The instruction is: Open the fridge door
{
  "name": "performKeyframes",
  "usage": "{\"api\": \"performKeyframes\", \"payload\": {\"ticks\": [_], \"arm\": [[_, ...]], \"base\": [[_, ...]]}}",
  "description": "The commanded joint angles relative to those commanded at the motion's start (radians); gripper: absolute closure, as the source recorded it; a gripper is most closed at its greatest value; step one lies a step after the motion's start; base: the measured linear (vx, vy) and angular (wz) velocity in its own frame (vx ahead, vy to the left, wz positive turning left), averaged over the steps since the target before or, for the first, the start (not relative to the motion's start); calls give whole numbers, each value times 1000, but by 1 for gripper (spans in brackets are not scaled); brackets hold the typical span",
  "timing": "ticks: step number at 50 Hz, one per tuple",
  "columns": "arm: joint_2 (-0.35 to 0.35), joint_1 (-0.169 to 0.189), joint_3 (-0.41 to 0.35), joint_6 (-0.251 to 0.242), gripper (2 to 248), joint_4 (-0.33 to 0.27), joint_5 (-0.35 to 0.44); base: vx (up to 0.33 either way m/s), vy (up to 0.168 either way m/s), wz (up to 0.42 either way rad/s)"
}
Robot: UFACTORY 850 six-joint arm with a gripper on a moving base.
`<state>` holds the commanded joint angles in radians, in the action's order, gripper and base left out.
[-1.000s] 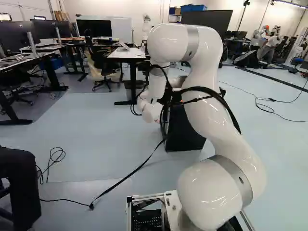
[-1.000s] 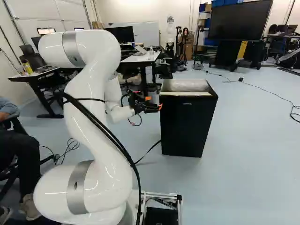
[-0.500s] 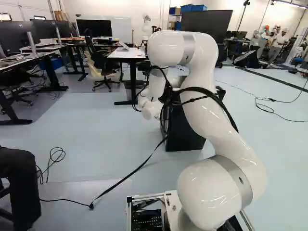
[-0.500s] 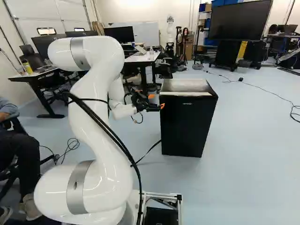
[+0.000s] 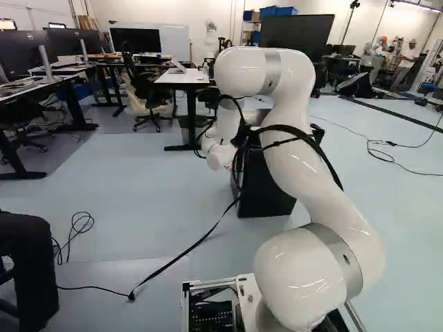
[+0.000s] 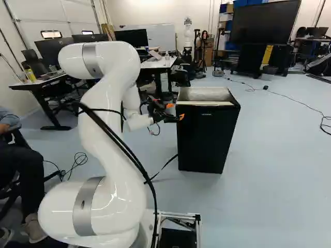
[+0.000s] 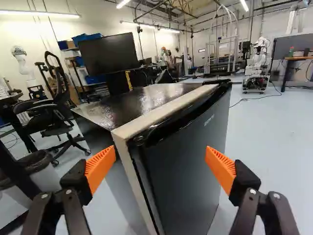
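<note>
"Black, upright and self-contained: the fridge [image 6: 207, 135] stands on the floor [image 6: 274, 155]. Where is the tool [image 7: 160, 161] relative to it?"

"Near the fridge's upper front corner, on the same side as the arm [image 6: 106, 134]. The two fingers are spread wide apart, and that corner appears between the orange pads [image 7: 100, 169]. Neither pad can be shown to touch it, and nothing is clamped."

"What, then, is done?"

"The approach, in my judgement. The tool is level with the upper part of the fridge and directed towards the edge of the door [image 7: 188, 171]."

"And the door itself?"

"It appears closed. A pale strip [image 7: 159, 112] borders the top of its front, and no gap onto the fridge's interior is visible."

"So the essential part is outstanding?"

"Yes. Contact with the door's edge, a hold or hooking of it, and the whole swing away from the fridge body all remain. I would place the task at its preparatory stage. The next move probably calls for careful alignment at that edge; a poor one could push the fridge or slip off its smooth front."
</note>
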<state>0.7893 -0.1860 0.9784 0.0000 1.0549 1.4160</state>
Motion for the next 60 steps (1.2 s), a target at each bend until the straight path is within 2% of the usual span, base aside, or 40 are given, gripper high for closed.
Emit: {"api": "performKeyframes", "payload": {"ticks": [35, 60], "arm": [[10, 35, 17, 0, 3, 0, 0], [-1, 41, -2, 0, 3, 16, 0]], "base": [[0, 0, 0], [0, 0, 0]]}}
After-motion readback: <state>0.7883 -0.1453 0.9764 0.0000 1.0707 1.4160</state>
